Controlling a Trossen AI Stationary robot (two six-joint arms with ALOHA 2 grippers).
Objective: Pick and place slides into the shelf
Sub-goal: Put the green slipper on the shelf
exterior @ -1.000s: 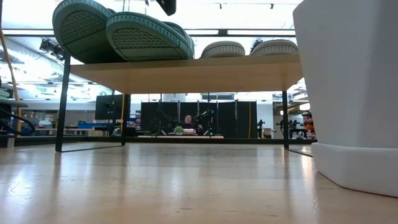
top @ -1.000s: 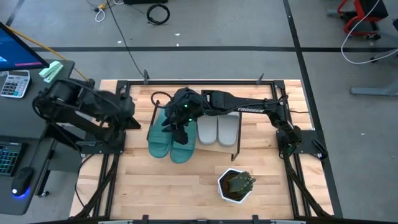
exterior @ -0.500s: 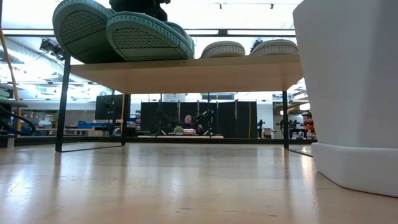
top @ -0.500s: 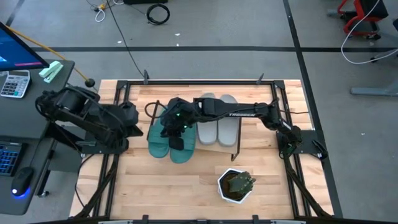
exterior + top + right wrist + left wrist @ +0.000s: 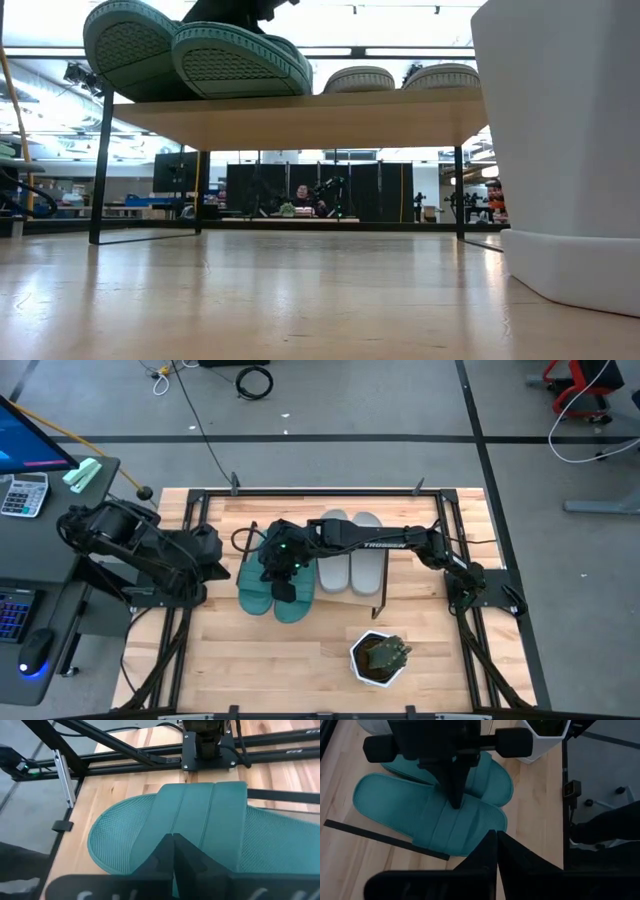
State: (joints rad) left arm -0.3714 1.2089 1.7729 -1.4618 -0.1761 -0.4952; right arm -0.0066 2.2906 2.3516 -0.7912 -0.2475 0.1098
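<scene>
Right arm now lower over teal slides, fingers newly shut.

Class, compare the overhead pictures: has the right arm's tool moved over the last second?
Yes. The right tool has come down lower over the teal slides, now shut.

A robotics lab: grey taped floor, loose black cables, dark partition screens behind distant workbenches.

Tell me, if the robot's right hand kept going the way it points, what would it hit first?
Probably the strap of the teal slide right below the shut right hand; it looks close to touching already.
</scene>
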